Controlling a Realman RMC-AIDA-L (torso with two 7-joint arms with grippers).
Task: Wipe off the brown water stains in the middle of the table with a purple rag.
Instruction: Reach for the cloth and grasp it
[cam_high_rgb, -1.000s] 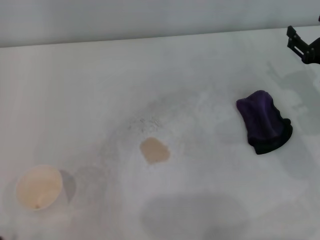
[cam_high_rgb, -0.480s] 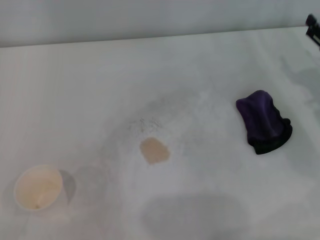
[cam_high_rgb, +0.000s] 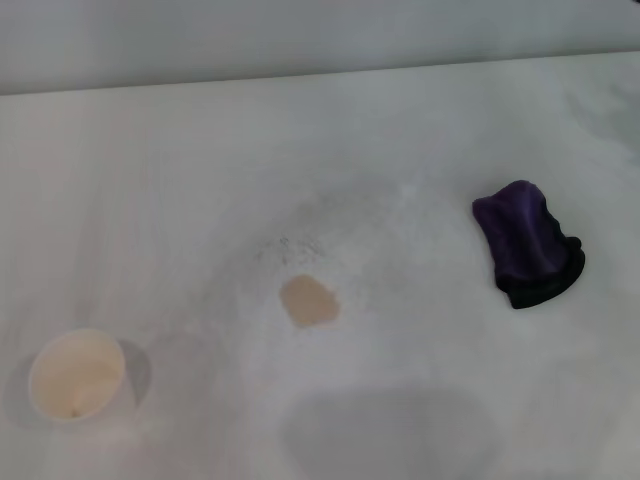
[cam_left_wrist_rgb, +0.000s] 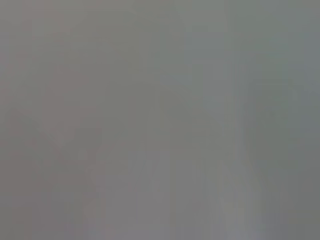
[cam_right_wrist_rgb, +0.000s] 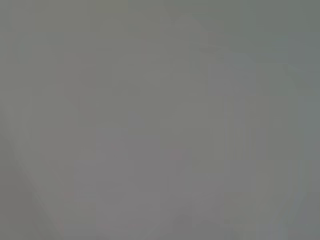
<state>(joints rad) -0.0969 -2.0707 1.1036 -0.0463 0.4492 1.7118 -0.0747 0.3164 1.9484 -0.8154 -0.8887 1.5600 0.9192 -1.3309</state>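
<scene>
The brown water stain (cam_high_rgb: 309, 302) is a small tan roundish blotch near the middle of the white table (cam_high_rgb: 200, 180). The purple rag (cam_high_rgb: 528, 246) lies as a wrinkled dark purple lump with a black edge to the stain's right, apart from it. Neither gripper shows in the head view. Both wrist views show only plain grey, with no object or finger in them.
A white paper cup (cam_high_rgb: 77, 376) stands upright at the near left, with a trace of brown inside. Faint grey speckled smudges (cam_high_rgb: 290, 245) lie just beyond the stain. The table's far edge (cam_high_rgb: 300, 75) meets a grey wall.
The right gripper, seen at the far right edge a second ago, has moved out of the head view to the right. The rag, stain and cup have not moved.
</scene>
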